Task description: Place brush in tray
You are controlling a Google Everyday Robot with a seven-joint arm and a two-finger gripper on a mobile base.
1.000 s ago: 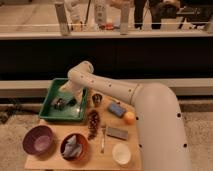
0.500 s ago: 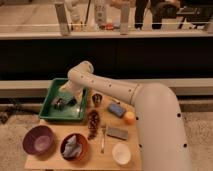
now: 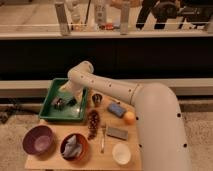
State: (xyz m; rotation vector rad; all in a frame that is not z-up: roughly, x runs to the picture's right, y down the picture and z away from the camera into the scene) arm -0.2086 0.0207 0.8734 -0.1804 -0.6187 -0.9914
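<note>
The green tray (image 3: 49,102) stands at the table's back left corner. My arm reaches from the right over the table and bends down into the tray. My gripper (image 3: 68,99) is low inside the tray, near its middle. The brush (image 3: 58,104), a small dark object with a pale grey patch, lies on the tray floor just left of the gripper. I cannot tell whether the gripper touches it.
On the wooden table (image 3: 50,161) are a small metal cup (image 3: 97,99), a blue sponge (image 3: 116,110), an orange (image 3: 129,118), a flat grey block (image 3: 117,133), a bunch of dark red grapes, a purple bowl (image 3: 38,139), an orange bowl holding cloth (image 3: 74,146) and a white bowl (image 3: 121,153).
</note>
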